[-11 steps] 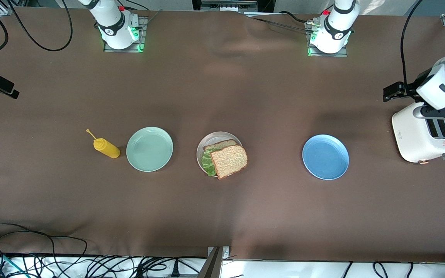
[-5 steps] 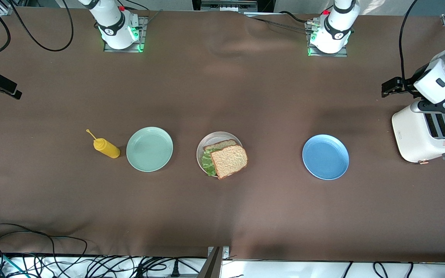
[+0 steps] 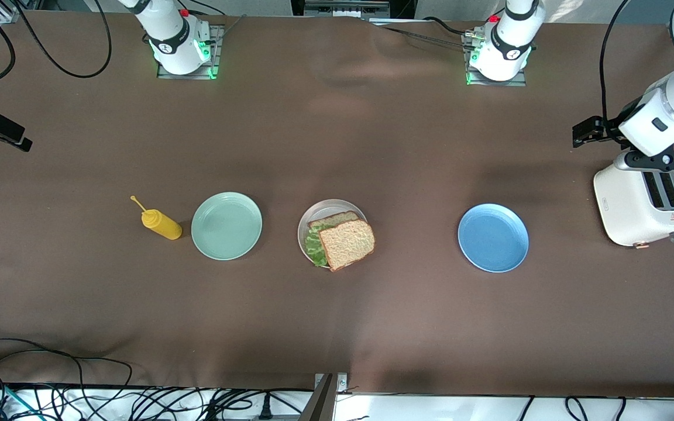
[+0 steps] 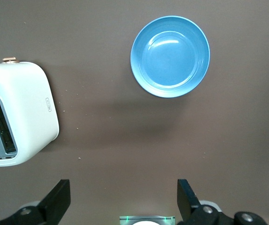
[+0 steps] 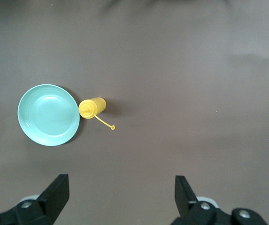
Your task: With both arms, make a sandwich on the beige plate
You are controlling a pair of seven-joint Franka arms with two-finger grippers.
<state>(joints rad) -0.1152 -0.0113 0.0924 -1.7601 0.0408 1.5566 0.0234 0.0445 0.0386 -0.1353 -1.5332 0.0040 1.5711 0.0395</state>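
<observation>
Sandwich of two brown wholegrain slices with ruffled green lettuce [image 3: 340,239] sits finished on the round beige plate [image 3: 309,219], mid-table between the mint-green plate [image 3: 226,225] and blue plate [image 3: 493,237]. Over the last second the left pincer [image 4: 124,199] has drifted off above the white toaster [image 3: 644,203], prongs wide apart and empty. Right pincer [image 5: 120,197] hangs over the right arm's end, apart too. Both clearing off; looks done!
</observation>
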